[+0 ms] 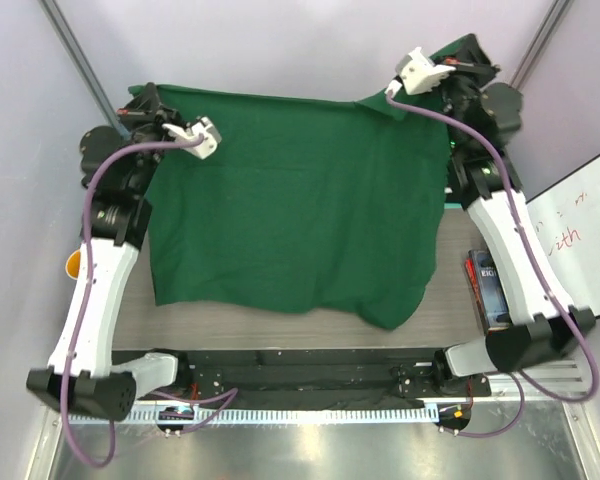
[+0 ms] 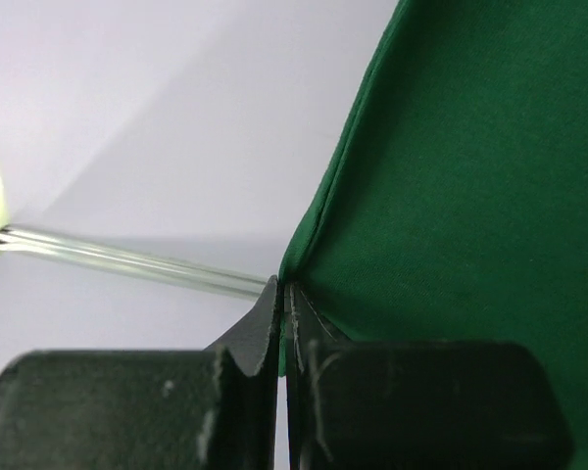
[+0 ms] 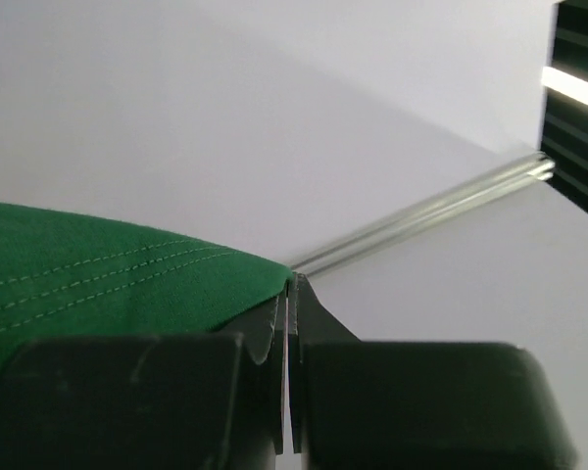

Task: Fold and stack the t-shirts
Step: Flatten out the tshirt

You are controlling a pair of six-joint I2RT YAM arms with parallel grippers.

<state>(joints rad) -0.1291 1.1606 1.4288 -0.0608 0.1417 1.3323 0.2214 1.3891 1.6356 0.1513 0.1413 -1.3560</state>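
Note:
A plain dark green t-shirt (image 1: pixel 300 200) is held up in the air above the table, its near hem at the front. My left gripper (image 1: pixel 142 102) is shut on the shirt's far left corner. In the left wrist view the closed jaws (image 2: pixel 282 286) pinch the hemmed edge of the green cloth (image 2: pixel 470 176). My right gripper (image 1: pixel 464 62) is shut on the far right corner, which is lifted high. In the right wrist view the closed jaws (image 3: pixel 292 279) grip the stitched green edge (image 3: pixel 98 284). No other shirts are in view.
The grey table (image 1: pixel 280 325) shows in front of the shirt. A dark box with red print (image 1: pixel 488 290) lies at the right edge, beside a white board with writing (image 1: pixel 580 240). An orange object (image 1: pixel 72 263) peeks out behind the left arm. Metal posts stand at the far corners.

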